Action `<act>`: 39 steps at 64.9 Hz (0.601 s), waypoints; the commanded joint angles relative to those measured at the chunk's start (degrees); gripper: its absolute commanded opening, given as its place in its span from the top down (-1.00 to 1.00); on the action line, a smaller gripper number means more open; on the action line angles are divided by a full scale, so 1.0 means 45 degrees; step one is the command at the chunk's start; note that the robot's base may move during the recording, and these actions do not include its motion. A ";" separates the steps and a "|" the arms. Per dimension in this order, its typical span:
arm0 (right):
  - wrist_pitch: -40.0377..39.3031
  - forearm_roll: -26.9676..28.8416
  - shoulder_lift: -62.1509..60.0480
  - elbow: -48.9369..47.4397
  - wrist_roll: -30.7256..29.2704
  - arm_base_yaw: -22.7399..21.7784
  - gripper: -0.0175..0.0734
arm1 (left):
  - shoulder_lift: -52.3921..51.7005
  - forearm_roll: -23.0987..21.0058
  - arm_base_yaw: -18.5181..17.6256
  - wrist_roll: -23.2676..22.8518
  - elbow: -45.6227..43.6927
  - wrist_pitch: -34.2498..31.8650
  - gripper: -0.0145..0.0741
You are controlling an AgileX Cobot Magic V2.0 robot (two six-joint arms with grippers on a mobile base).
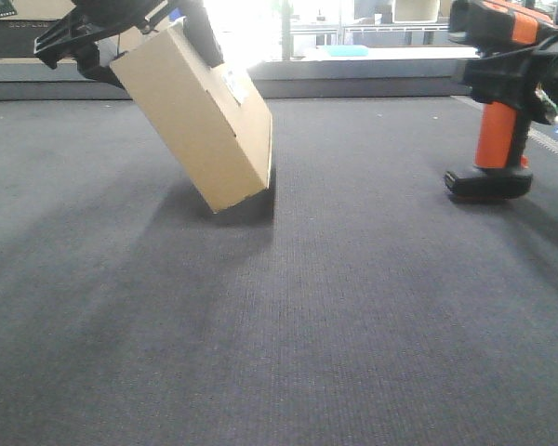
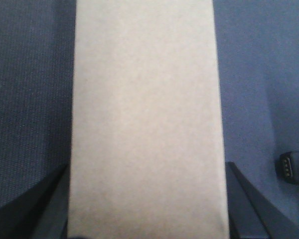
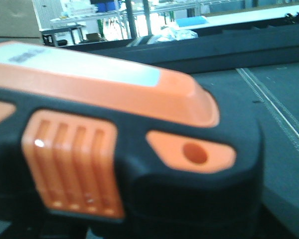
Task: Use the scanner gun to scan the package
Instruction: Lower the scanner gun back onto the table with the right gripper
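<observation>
The package (image 1: 193, 116), a plain tan cardboard box, is tilted with its lower corner on the dark table (image 1: 288, 325). A small white label (image 1: 234, 88) shows near its top right edge. My left gripper (image 1: 135, 23) is shut on the package's upper end. In the left wrist view the package (image 2: 144, 114) fills the middle between my two dark fingers (image 2: 45, 204). The scanner gun (image 1: 498, 130), with orange handle and flat black base, stands at the right. My right gripper (image 1: 519, 70) is shut on its handle. The scanner head (image 3: 114, 129) fills the right wrist view and hides the jaws.
A raised dark ledge (image 1: 353, 85) runs along the table's far edge, with bright shelving behind it. A pale stripe (image 3: 274, 109) crosses the table on the right. The scanner's base (image 2: 291, 167) shows at the right edge of the left wrist view.
</observation>
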 commanded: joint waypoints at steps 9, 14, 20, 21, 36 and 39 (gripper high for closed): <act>-0.1063 -0.0184 -0.0189 -0.0010 0.0163 -0.0040 0.26 | -0.0166 -0.0015 0.0044 -0.0006 -0.0128 -0.0194 0.76; -0.1063 -0.0184 -0.0054 -0.0010 0.0284 -0.0040 0.25 | -0.0166 -0.0015 0.0044 -0.0006 -0.0128 -0.0194 0.76; -0.1148 -0.0184 0.0218 -0.0010 0.0403 -0.0040 0.25 | -0.0166 -0.0015 0.0044 -0.0006 -0.0128 -0.0194 0.76; -0.1214 -0.0184 0.0251 -0.0010 0.0476 -0.0040 0.25 | -0.0166 -0.0015 0.0044 -0.0006 -0.0128 -0.0194 0.76; -0.2420 -0.0184 0.0569 0.0001 0.1023 -0.0040 0.25 | -0.0166 -0.0015 0.0044 -0.0006 -0.0128 -0.0194 0.76; -0.2420 -0.0184 0.0627 0.0001 0.1023 -0.0040 0.25 | -0.0166 -0.0015 0.0044 -0.0006 -0.0128 -0.0194 0.76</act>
